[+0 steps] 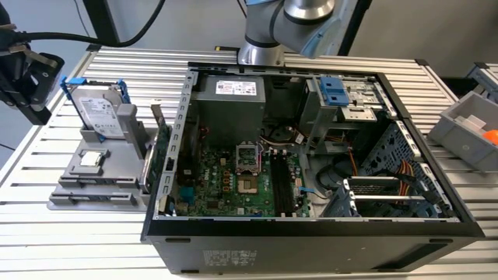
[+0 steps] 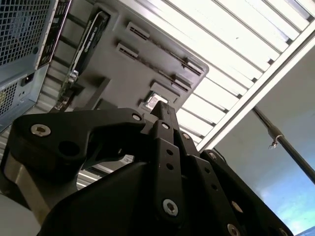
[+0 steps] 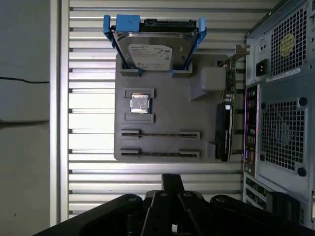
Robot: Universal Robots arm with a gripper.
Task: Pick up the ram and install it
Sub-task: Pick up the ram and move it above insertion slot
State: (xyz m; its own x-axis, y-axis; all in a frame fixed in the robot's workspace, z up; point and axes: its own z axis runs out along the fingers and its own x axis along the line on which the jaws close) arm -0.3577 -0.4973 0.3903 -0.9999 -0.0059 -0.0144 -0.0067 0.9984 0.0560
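The tool (image 3: 171, 179) hovers above the slatted surface (image 3: 93, 54), just off the near edge of the grey fixture (image 3: 167, 108). In both wrist views its fingers are pressed together with nothing between them. The ram (image 3: 160, 154) appears as the thin dark strip standing on edge in the fixture's slotted row closest to the tool. A second strip (image 3: 160, 133) stands in the parallel row just behind it, and which of the two is meant cannot be told. Past these rows, at the fixture's middle, lies the processor (image 3: 139, 104). At the fixture's far end the hard drive (image 3: 150, 49) stands in its blue caddy. The expansion card (image 3: 224, 132) stands along the fixture's side that faces the computer case (image 3: 280, 123), between fixture and case. The pick-up is judged not yet begun. To do it well, spread the fingers before descending and centre them on the strip at mid-length, clear of the end blocks. Set the pads across the strip's thin faces, not along its length. Grip firmly without squeezing the chips, and keep the stick vertical so it does not bind in the row.
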